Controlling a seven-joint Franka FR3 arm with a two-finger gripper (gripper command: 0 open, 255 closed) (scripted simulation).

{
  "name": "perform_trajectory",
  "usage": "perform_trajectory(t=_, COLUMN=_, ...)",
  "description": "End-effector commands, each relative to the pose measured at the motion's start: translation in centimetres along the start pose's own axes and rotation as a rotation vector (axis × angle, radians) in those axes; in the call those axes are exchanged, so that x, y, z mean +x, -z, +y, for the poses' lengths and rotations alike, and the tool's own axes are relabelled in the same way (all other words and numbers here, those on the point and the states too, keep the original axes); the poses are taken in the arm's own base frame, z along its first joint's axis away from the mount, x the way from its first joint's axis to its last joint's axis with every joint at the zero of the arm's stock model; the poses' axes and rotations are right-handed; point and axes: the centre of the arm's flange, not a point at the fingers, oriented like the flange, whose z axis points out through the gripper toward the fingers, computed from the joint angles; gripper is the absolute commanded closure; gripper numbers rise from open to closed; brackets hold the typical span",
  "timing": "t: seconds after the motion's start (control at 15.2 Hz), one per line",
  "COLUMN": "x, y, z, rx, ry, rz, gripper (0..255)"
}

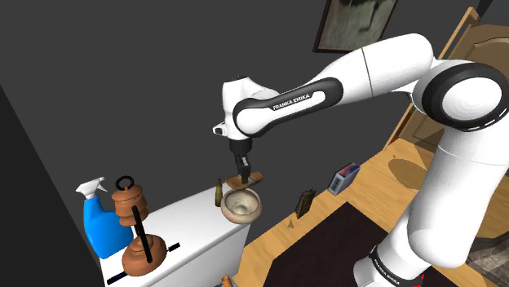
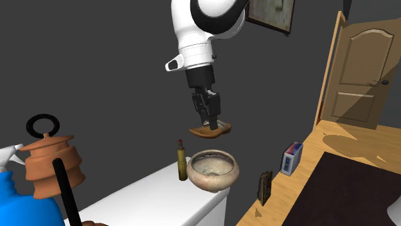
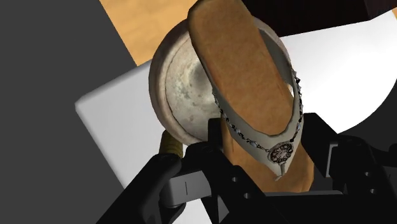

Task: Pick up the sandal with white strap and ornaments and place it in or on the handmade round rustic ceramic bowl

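A tan sandal (image 2: 210,131) with a pale strap and a beaded ornament hangs in the air, with my black gripper (image 2: 209,122) shut on it. Directly beneath it stands a round beige speckled bowl (image 2: 213,169) near the corner of a white cabinet top (image 2: 148,196). In the wrist view the sandal (image 3: 245,83) stretches away from the fingers (image 3: 184,184) and covers part of the bowl (image 3: 178,83) below. The shoulder view has the gripper (image 1: 242,173) holding the sandal (image 1: 247,178) just above the bowl (image 1: 241,205).
A small olive bottle (image 2: 182,160) stands right beside the bowl. On the cabinet's other end sit a blue spray bottle (image 1: 102,220) and brown stacked pots with a black handle (image 1: 134,224). A wooden floor (image 1: 359,192), dark rug, small boxes and a door (image 2: 360,70) lie beyond.
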Motion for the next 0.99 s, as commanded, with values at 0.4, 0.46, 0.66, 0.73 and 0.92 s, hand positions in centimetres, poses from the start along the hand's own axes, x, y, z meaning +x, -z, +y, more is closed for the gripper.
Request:
perform_trajectory(t=0.4, x=-0.5, y=-3.6, z=0.6, rx=0.000, ry=0.001, rz=0.001, gripper=255)
perform_trajectory(t=0.46, x=-0.5, y=-4.1, z=0.7, rx=0.000, ry=0.001, rz=0.001, gripper=255)
perform_trajectory(t=0.66, x=-0.2, y=-5.7, z=0.9, rx=0.000, ry=0.001, rz=0.001, gripper=255)
perform_trajectory(t=0.73, x=-0.2, y=-6.2, z=1.0, rx=0.000, ry=0.001, rz=0.001, gripper=255)
perform_trajectory(t=0.92, x=0.1, y=-8.0, z=1.3, rx=0.000, ry=0.001, rz=0.001, gripper=255)
